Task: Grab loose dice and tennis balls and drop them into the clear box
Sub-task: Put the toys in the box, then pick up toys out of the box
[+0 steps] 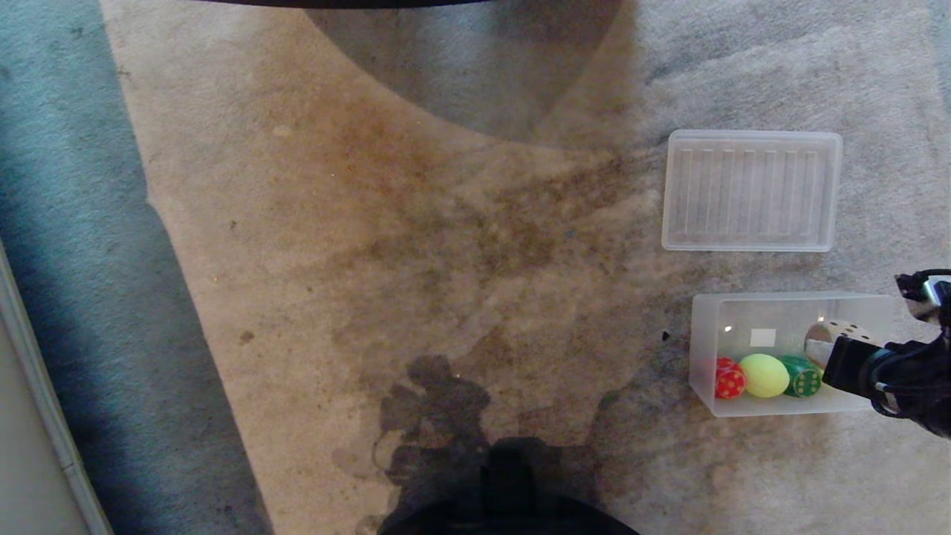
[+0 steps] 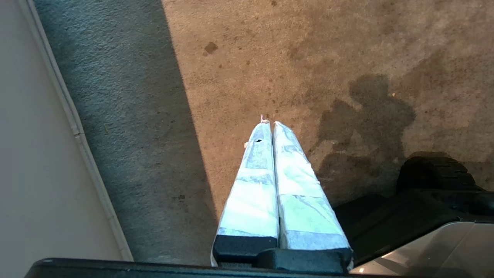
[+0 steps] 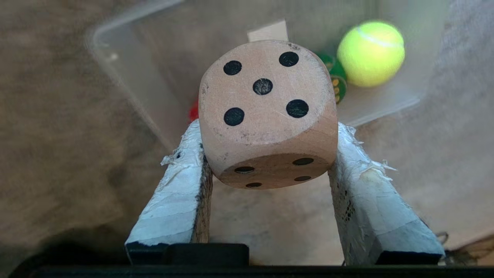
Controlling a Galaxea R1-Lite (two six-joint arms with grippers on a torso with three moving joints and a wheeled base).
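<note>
- Tan die [image 3: 266,112]: clamped between both fingers of the right end effector [image 3: 270,154], held above the clear box [image 1: 702,349] so that release should drop it inside.
- Clear box: on the carpet at 4 o'clock in the head view, already holding a red die [image 1: 729,378], tennis ball [image 1: 764,375] and green die [image 1: 802,377].
- Lid [image 1: 750,190]: lies at 12 o'clock of the box, leaving the mouth open.
- Left end effector [image 2: 270,125]: closed, empty, parked.

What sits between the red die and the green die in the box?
The tennis ball lies between the red die and green die in the box, per the head view.
</note>
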